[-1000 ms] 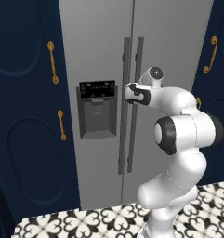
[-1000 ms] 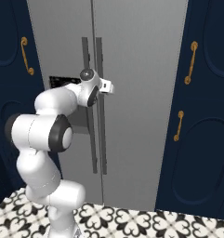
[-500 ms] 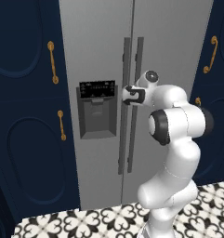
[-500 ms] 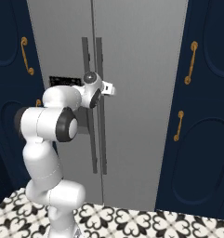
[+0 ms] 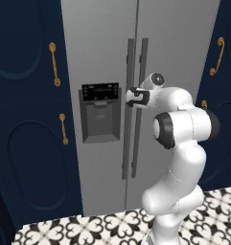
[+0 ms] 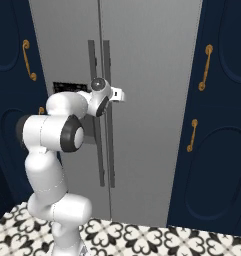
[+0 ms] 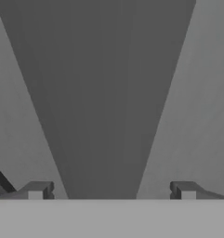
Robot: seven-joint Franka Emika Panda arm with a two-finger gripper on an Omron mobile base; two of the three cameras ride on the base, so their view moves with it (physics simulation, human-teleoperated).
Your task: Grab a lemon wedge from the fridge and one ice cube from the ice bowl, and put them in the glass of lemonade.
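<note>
The grey two-door fridge (image 5: 102, 48) stands shut in front of me, its dark bar handles (image 5: 144, 105) running down the middle seam. My gripper (image 5: 130, 97) is pressed up to those handles at the height of the dispenser. In the hand view the gripper (image 7: 111, 190) is open, and a wide dark handle bar (image 7: 104, 93) runs up between the two fingertips (image 7: 36, 190), with grey door (image 7: 197, 93) on either side. In the right base view the wrist (image 6: 104, 95) covers the fingers. The lemon wedge, ice cube, ice bowl and glass of lemonade are out of view.
A black-panelled dispenser (image 5: 101, 112) sits in the left door. Navy cabinets (image 5: 26, 119) with gold handles (image 5: 53, 63) flank the fridge on both sides (image 6: 217, 125). Black-and-white patterned tiles (image 6: 157, 240) lie below, in front of the fridge.
The hand has edged slightly in toward the fridge handles, and the elbow has risen a little toward the fridge. The jaws have stayed wide.
</note>
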